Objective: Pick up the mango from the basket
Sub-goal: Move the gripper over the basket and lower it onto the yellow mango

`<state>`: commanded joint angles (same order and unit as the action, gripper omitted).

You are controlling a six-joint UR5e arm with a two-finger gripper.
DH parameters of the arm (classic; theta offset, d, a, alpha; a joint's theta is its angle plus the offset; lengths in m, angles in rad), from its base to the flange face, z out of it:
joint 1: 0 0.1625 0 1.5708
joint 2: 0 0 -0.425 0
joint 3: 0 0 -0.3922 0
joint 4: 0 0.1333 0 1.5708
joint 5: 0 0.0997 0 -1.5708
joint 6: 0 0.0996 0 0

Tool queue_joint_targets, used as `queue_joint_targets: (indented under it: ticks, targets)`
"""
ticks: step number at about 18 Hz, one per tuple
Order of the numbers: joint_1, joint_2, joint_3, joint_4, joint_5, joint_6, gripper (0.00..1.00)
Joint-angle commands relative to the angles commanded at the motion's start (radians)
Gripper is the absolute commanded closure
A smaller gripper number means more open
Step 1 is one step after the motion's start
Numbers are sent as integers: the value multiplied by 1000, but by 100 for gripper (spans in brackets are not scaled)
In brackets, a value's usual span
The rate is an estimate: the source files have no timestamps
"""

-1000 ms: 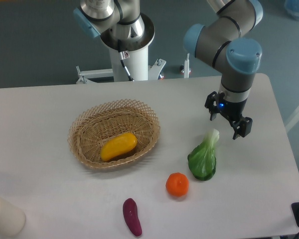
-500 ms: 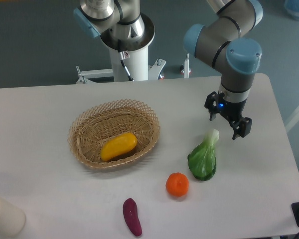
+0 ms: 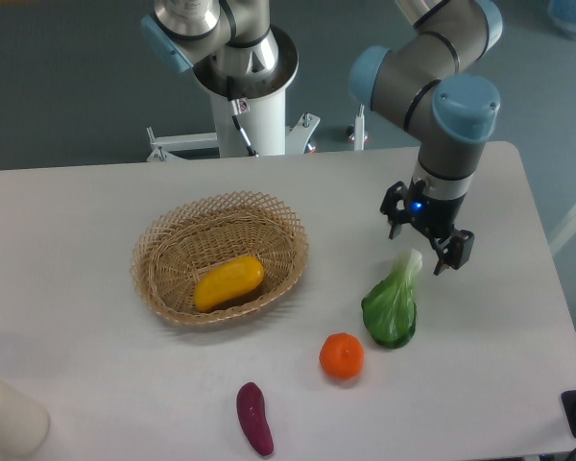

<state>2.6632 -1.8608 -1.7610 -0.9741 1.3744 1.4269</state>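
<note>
Well apart: black two-finger pincer [image 3: 424, 237] spread wide, empty; glossy yellow-orange oblong mango [image 3: 228, 282] leftward in tan woven wicker basket [image 3: 159, 246], long axis tilted up-right.

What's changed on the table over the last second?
The end effector shifted slightly left, toward the basket, open and empty above the table near the bok choy. Nothing was grasped or released. The mango, orange and eggplant stayed put.
</note>
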Motion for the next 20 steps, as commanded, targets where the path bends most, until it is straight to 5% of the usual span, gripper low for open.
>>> queue_joint_targets:
  ticks: [11,20]
  targets:
    - [-249,74,-110,-15,6,-124,0]
    - [-371,66,-147,-8,14,-184,0]
